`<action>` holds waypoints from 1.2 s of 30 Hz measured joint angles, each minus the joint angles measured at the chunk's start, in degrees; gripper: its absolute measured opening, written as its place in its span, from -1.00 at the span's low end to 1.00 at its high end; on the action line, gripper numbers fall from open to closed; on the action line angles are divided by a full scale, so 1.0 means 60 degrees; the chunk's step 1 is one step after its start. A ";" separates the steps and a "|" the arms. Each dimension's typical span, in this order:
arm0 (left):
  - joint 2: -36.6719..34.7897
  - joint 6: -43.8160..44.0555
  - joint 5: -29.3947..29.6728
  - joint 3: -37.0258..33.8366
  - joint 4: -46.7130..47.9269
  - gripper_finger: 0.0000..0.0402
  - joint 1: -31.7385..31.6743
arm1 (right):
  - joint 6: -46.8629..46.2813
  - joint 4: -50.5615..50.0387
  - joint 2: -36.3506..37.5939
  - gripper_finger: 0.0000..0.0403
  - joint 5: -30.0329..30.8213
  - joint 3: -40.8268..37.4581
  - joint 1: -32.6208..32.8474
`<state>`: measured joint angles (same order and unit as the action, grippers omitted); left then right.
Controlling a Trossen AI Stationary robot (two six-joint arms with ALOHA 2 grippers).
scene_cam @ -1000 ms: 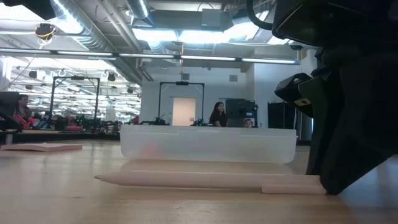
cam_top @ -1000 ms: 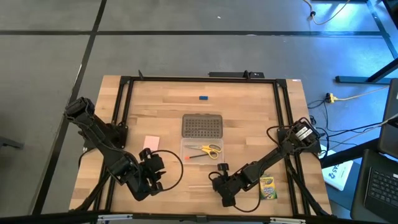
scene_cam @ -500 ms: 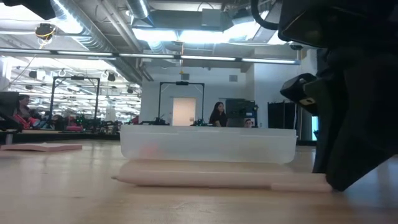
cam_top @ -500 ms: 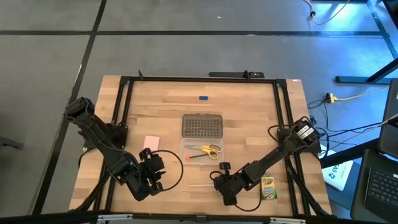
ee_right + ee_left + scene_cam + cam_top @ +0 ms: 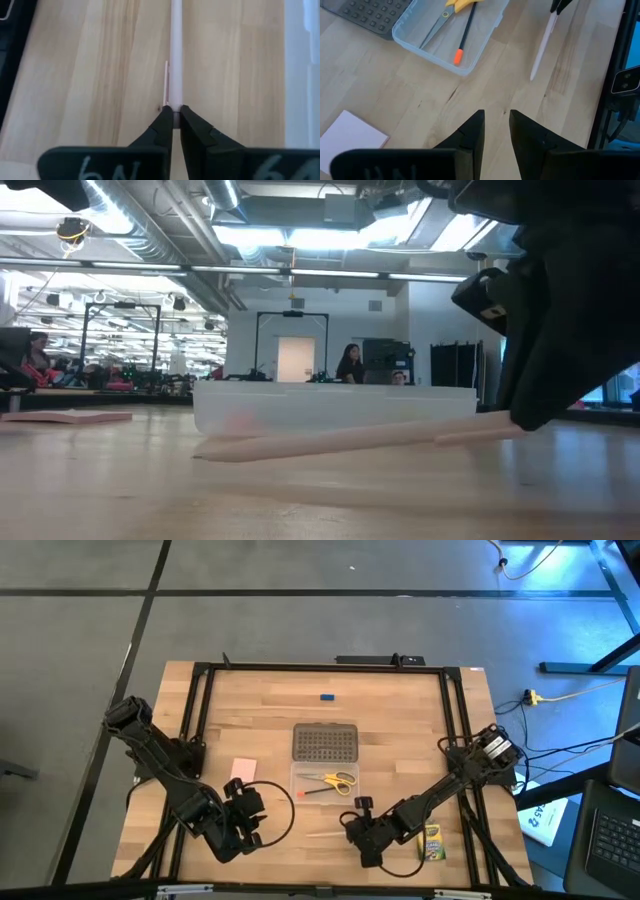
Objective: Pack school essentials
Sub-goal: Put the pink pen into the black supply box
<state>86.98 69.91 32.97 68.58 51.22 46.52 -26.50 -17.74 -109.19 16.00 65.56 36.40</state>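
- The right end effector (image 5: 352, 831), low and centre-right in the high view, is clamped on one end of a pale pencil (image 5: 340, 440). In the low view that end is raised while the tip rests on the table (image 5: 400, 720). This looks like the lift stage of picking the pencil up.
- The next move probably calls for carrying the pencil up-frame to the clear case (image 5: 325, 783), which sits just above it. It would need to line up with the case's long side so it drops in flat.
- Yellow-handled scissors (image 5: 338, 779) and an orange-tipped pencil (image 5: 463, 35) already lie inside the case.
- The left end effector (image 5: 493, 131) waits at the lower left of the high view, its fingers a little apart and holding nothing.
- A pink pad (image 5: 243, 769) lies at centre-left, a crayon box (image 5: 432, 841) at lower right, and a small blue block (image 5: 326, 697) at upper centre.
- The table is light wood in a black frame. Beyond it is a large bright workshop with people far off.
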 joint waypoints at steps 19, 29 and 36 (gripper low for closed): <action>0.0000 0.0004 0.0000 0.0000 -0.0084 -0.59 0.0000 | 0.0438 -0.0086 0.0776 -0.87 0.0164 0.0026 -0.0305; 0.0000 0.0004 0.0015 0.0000 -0.0140 -0.59 0.0001 | 0.1307 -0.0594 0.1432 -0.87 0.0748 0.0033 -0.1074; 0.0000 0.0000 0.0171 0.0000 -0.0164 -0.59 0.0002 | 0.1241 -0.0963 0.1414 -0.87 0.0754 -0.0058 -0.1763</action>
<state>86.98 69.91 34.00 68.58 50.24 46.53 -19.05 -23.52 -100.71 20.53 65.21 25.83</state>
